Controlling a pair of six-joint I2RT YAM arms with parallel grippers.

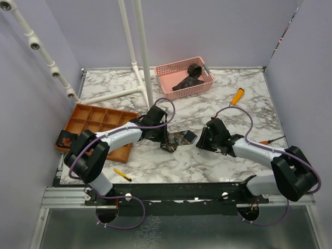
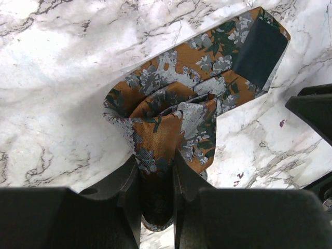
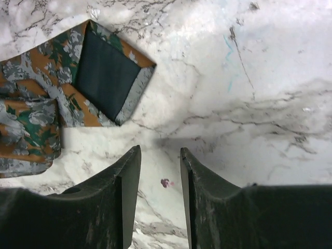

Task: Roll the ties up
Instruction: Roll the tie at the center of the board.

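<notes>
A partly rolled tie [image 1: 179, 139], orange-brown with grey and green flowers, lies mid-table. Its loose coil [image 2: 166, 119] sits at the left end, and its flat end with a dark lining [image 3: 106, 78] points right. My left gripper [image 2: 155, 166] is shut on the coil's near fold, with fabric pinched between both fingers. To the right of the tie's flat end, my right gripper [image 3: 160, 153] stands open over bare marble and holds nothing. A dark tie [image 1: 189, 77] lies in the pink basket [image 1: 166, 70]. A small dark rust-patterned roll [image 1: 66, 139] rests at the orange tray's left edge.
An orange compartment tray [image 1: 98, 122] stands at the left, under my left arm. A white pipe frame [image 1: 137, 52] rises at the back. An orange-handled tool [image 1: 237, 96] lies at the back right, and a yellow pen [image 1: 122, 174] near the front edge.
</notes>
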